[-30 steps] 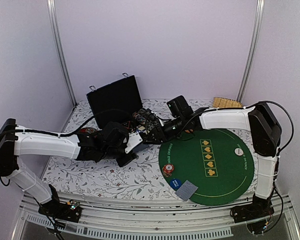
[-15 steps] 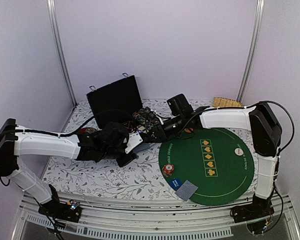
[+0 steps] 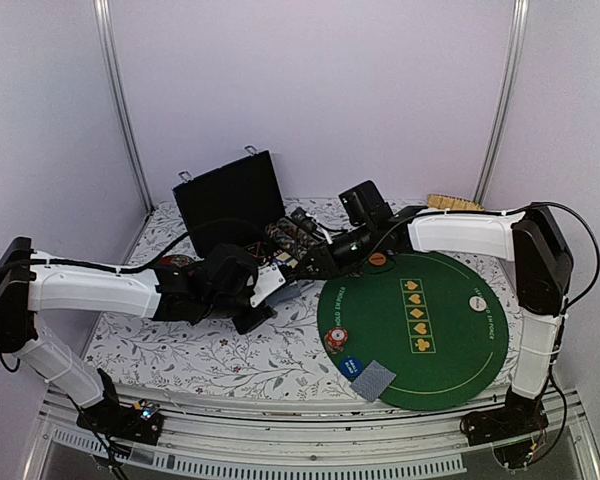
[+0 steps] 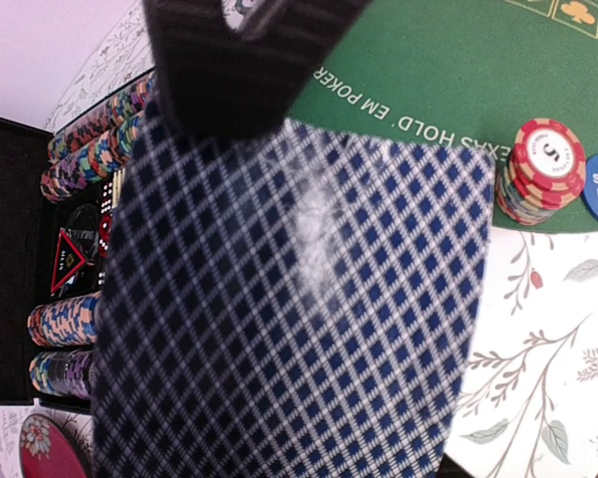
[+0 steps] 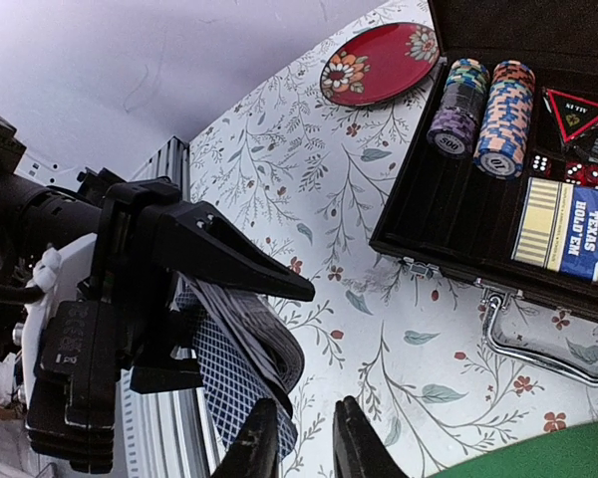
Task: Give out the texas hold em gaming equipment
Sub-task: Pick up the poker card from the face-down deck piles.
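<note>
Cards (image 5: pixel 241 373) sat near the case (image 5: pixel 448 204), a stack clamped in the left gripper (image 3: pixel 263 285); we saw the right gripper (image 5: pixel 304 443) just beside them, jaws narrowly apart, nothing between.

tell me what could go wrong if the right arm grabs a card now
The deck looks splayed at its edge, so the right fingers might pinch several cards rather than one. The left fingers clamp only two opposite edges, so a tug could pull the whole deck loose onto the tablecloth.
</note>
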